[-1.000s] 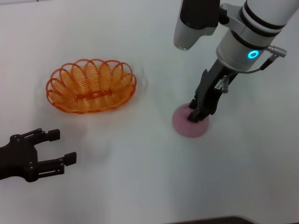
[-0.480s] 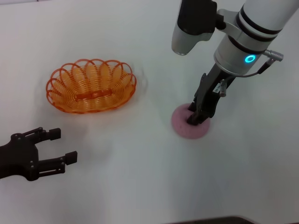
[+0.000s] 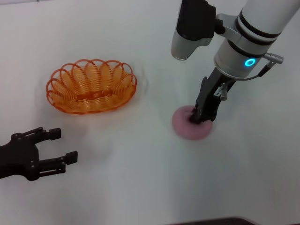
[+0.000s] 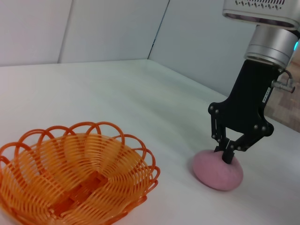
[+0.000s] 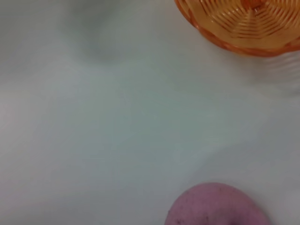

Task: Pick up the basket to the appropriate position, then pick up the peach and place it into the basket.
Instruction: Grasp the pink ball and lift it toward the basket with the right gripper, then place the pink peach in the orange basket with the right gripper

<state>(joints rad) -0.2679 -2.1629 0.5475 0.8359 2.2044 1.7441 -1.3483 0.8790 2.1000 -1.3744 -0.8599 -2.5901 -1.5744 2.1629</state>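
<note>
While pinching top of peach [image 3: 191, 124], right gripper [image 3: 199, 117] clenched on it per left wrist view; peach on table [image 3: 140, 178], well right of basket [image 3: 92, 85]. Best lifted straight, slowly, grip shallow. Basket upright, long axis left-right. Left gripper [image 3: 61, 146] released, parked near basket's front-left.

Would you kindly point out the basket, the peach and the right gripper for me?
basket [image 3: 92, 86], head view, woven floor at its centre.
peach [image 4: 218, 171], left wrist view, front of its pink skin.
right gripper [image 4: 227, 154], left wrist view, between its fingertips.
</note>
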